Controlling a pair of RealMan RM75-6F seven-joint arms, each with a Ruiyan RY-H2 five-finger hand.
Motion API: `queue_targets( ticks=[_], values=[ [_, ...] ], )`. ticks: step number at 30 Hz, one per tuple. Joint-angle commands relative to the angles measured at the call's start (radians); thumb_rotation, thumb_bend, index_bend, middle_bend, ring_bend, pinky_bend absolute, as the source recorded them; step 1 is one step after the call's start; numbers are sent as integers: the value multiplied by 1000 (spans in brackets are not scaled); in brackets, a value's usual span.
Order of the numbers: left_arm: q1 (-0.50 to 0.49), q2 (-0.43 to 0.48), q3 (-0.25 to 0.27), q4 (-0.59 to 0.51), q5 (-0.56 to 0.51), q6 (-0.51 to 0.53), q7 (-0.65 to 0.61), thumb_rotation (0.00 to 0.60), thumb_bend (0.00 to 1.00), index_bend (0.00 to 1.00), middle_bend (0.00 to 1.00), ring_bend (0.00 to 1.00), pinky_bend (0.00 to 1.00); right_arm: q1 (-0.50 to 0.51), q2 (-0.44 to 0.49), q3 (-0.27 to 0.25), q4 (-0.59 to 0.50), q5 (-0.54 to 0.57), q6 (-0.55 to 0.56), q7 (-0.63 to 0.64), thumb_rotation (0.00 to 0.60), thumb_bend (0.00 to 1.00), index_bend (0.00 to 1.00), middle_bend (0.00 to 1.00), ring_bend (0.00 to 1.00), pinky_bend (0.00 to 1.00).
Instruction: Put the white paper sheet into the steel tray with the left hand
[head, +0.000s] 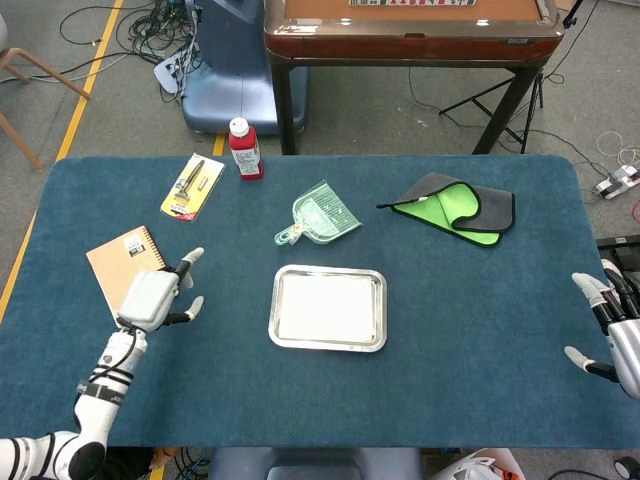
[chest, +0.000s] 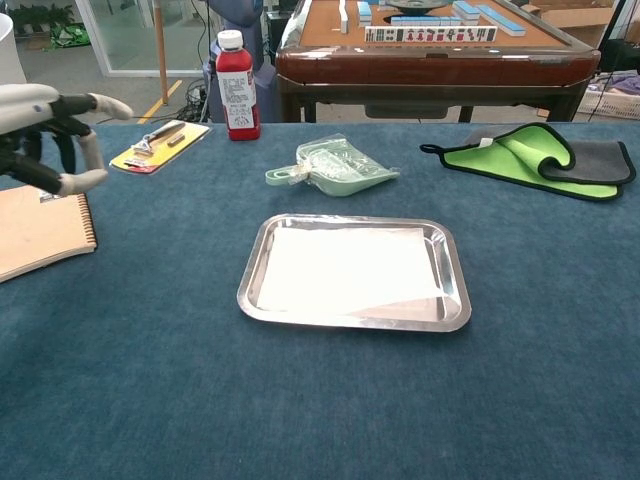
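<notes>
Head view, one entry: white paper sheet (head: 328, 307) lies flat inside the steel tray (head: 376, 312), centre of the frame, so I judge the placing done. My left robot hand (head: 152, 296) hangs at the left, fingers spread wide and holding nothing, over the near corner of the notebook (head: 118, 262), well apart from the tray. My right robot hand (head: 612, 335), at the right edge, fingers apart, holds nothing; it has no part in this task. Blue bench (head: 480, 340) carries all.
</notes>
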Motion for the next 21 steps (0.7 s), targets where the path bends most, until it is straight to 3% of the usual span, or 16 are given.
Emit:
queue_targets(
  ticks=[1,7,12,21],
  values=[
    [91,38,28,-5,75,83,-73,478,336,130,376,358,519,7,-3,1,-1,3,-11,-5,600,64,81,169,18,64],
    [202,82,66,-34,154,169,-72,466,330,139,348,321,426,32,-20,-2,9,-4,-48,-10,600,64,81,169,18,64],
    [280,118,91,-78,213,229,-34,465,328,139,348,319,407,52,-43,0,33,-19,-60,-1,600,64,81,171,18,64],
    [378,130,91,-103,285,279,-14,447,328,146,345,317,392,69,-58,-5,46,-29,-72,2,600,64,81,176,18,64]
  ],
)
